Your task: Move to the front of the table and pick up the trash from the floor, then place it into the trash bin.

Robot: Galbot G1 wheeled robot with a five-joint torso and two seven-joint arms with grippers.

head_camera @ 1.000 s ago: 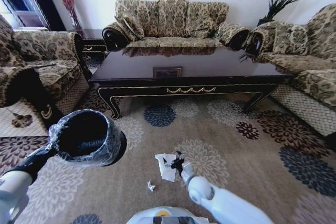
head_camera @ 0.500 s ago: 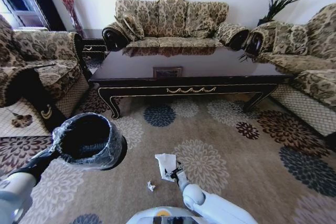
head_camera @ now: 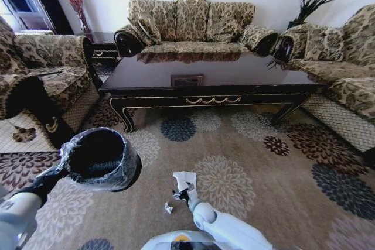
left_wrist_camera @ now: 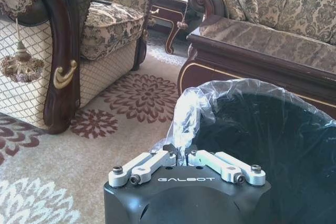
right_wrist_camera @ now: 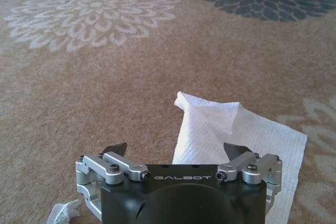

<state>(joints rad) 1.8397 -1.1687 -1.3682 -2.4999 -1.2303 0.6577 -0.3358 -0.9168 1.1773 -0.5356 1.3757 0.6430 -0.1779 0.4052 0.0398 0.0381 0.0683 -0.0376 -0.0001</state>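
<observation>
Nearest to the camera, at the bottom centre of the head view: right gripper [head_camera: 183, 192], low over the carpet [head_camera: 252, 162], fingers spread wide apart and holding nothing. In the right wrist view the same gripper [right_wrist_camera: 176, 150] pointed at the white napkin [right_wrist_camera: 231, 135], one corner of it raised and lying between the two dark fingertips [right_wrist_camera: 114, 149], the rest flat on the floor just ahead. In the head view, napkin [head_camera: 185, 180] touching or just above the gripper's tip. Small crumpled wrapper [head_camera: 168, 207] just left of the gripper, lower in the frame; also at the bottom left of the right wrist view [right_wrist_camera: 63, 214].

Compared with a second earlier: right gripper drawn back toward the bottom of the frame and a little left, napkin now more covered by it.

At the left of the head view: left gripper [head_camera: 60, 168], closed on the plastic liner at the rim of the trash bin [head_camera: 99, 157], bin held up off the floor. Bin shifted slightly down the frame since the earlier picture. In the left wrist view, fingers [left_wrist_camera: 157, 159] pinched together on the clear bag at the bin's edge [left_wrist_camera: 247, 124].

Farther off, across the upper middle: the table [head_camera: 211, 80], dark and glossy. Behind it, at the top: a patterned sofa [head_camera: 190, 21].
</observation>
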